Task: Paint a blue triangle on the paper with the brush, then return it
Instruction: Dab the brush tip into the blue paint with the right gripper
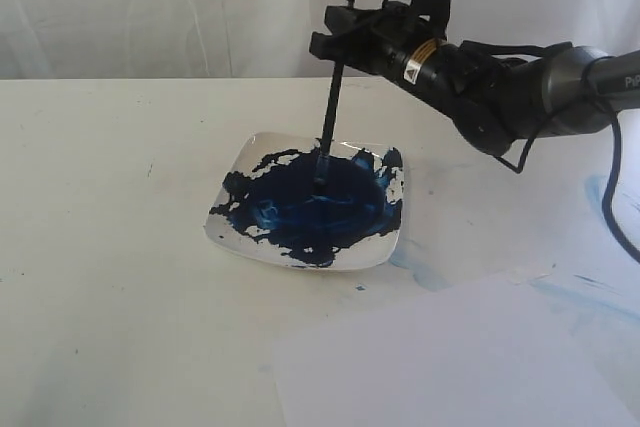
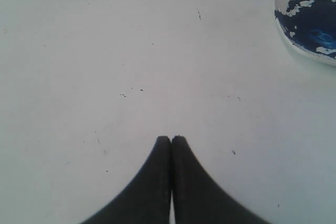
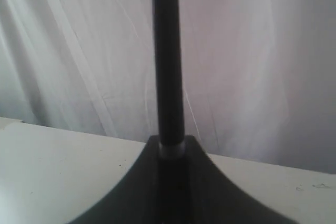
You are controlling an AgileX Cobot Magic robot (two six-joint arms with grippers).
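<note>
My right gripper [image 1: 337,31] is shut on the brush [image 1: 335,97], a thin black handle held nearly upright. Its lower end stands in the dark-blue paint pool on the white plate [image 1: 335,265]. In the right wrist view the brush handle [image 3: 167,61] rises from between the closed fingers of the right gripper [image 3: 171,142]. The paper [image 1: 450,357] lies plain white at the front right, apart from the plate. The blue triangle does not show in any view. My left gripper [image 2: 171,139] is shut on nothing above bare table, with the plate's edge [image 2: 310,55] off to one side.
Pale blue smears [image 1: 600,197] stain the tabletop right of the plate, beyond the paper. A white curtain [image 1: 150,7] closes the back. The right arm's black cable [image 1: 615,187] hangs down at the far right.
</note>
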